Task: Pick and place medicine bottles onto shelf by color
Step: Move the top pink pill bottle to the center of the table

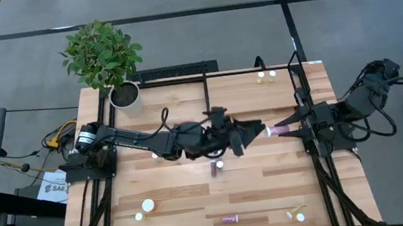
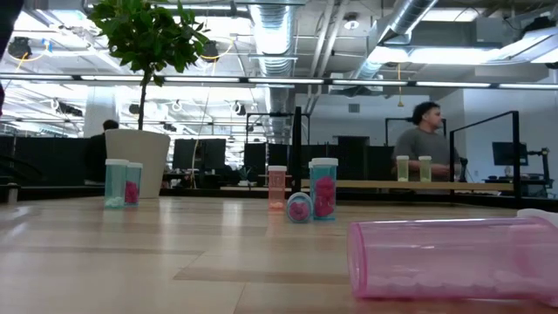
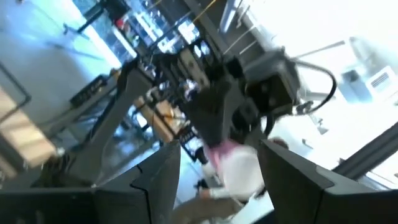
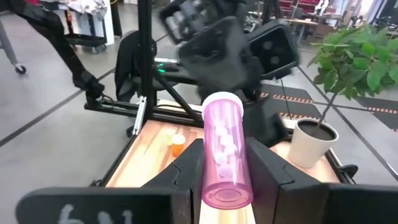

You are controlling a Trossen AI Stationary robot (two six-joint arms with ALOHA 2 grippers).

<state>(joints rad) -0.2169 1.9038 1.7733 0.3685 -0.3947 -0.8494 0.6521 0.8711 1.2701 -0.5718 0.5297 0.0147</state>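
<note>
A: What sits on the left of the counter (image 1: 196,197)?

B: A leafy plant in a smooth white pot (image 1: 125,96) at the far left corner, on pale wood planks with a visible grain. Near the front left stand two small white-capped bottles (image 1: 143,208), well apart from everything else.

A: And the middle?

B: The left arm, dark and jointed, reaches across the counter toward the right. The left tool (image 1: 255,131) has its two flat dark fingers spread, either side of the white cap of a pink bottle (image 1: 282,128); whether they touch it I cannot tell. A capped bottle (image 1: 216,167) lies just below the arm, and a magenta one (image 1: 230,220) lies near the front edge.

A: Who holds the pink bottle?

B: The right tool (image 4: 219,180), clamped on its clear pink cylinder (image 4: 222,149), small pale pills showing inside. It hangs above the counter's right part, not on the shelf (image 2: 436,185).

A: Further right?

B: Yellowish bottles (image 1: 264,77) at the far right corner, another (image 1: 297,214) near the front right. Black frame rails edge both sides. Beyond is grey floor and an office with ceiling ducts, where a person (image 2: 425,139) stands.
</note>
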